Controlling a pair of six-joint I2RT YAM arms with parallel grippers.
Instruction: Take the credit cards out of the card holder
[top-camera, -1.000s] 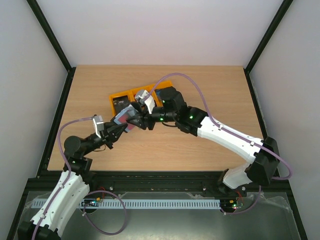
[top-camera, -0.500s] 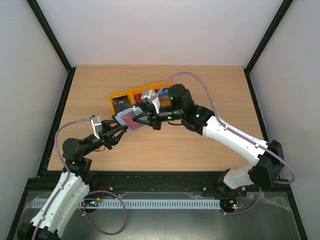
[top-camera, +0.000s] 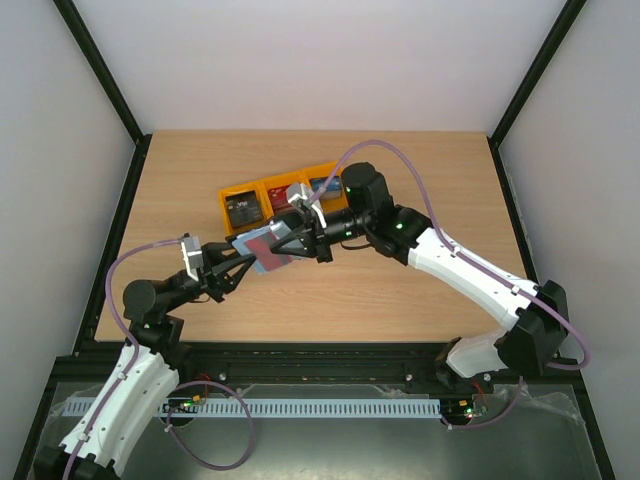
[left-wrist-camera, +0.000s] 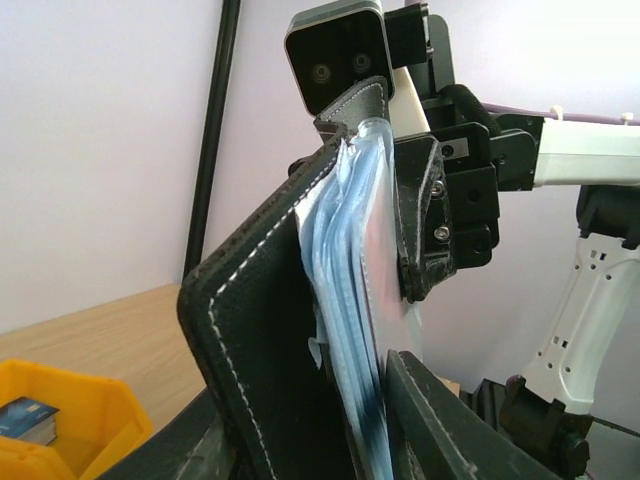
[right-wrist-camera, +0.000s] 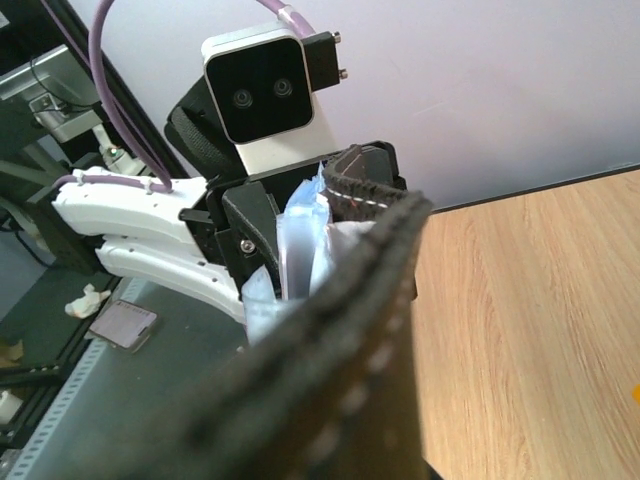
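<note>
The card holder (top-camera: 268, 251), black with blue-grey pockets, hangs open in the air between both grippers, above the table. A red card (top-camera: 262, 246) shows in its upper face. My left gripper (top-camera: 240, 264) is part open around its near-left end. In the left wrist view the black cover (left-wrist-camera: 250, 340) and pockets (left-wrist-camera: 350, 290) sit between my left fingers (left-wrist-camera: 425, 420). My right gripper (top-camera: 296, 238) is shut on the far end, and its finger (left-wrist-camera: 420, 220) presses on the pocket stack. In the right wrist view the cover (right-wrist-camera: 340, 370) hides my right fingers.
A yellow bin (top-camera: 300, 176) stands behind the holder. Its compartments hold a dark grey card (top-camera: 243, 210), a red card (top-camera: 277, 193) and a blue card (top-camera: 322, 185). The bin's corner (left-wrist-camera: 70, 400) also shows in the left wrist view. Bare wood lies all around.
The right gripper and the holder have shifted a little right and toward the near edge. The right wrist has drawn back off the bin, which now shows more fully.
</note>
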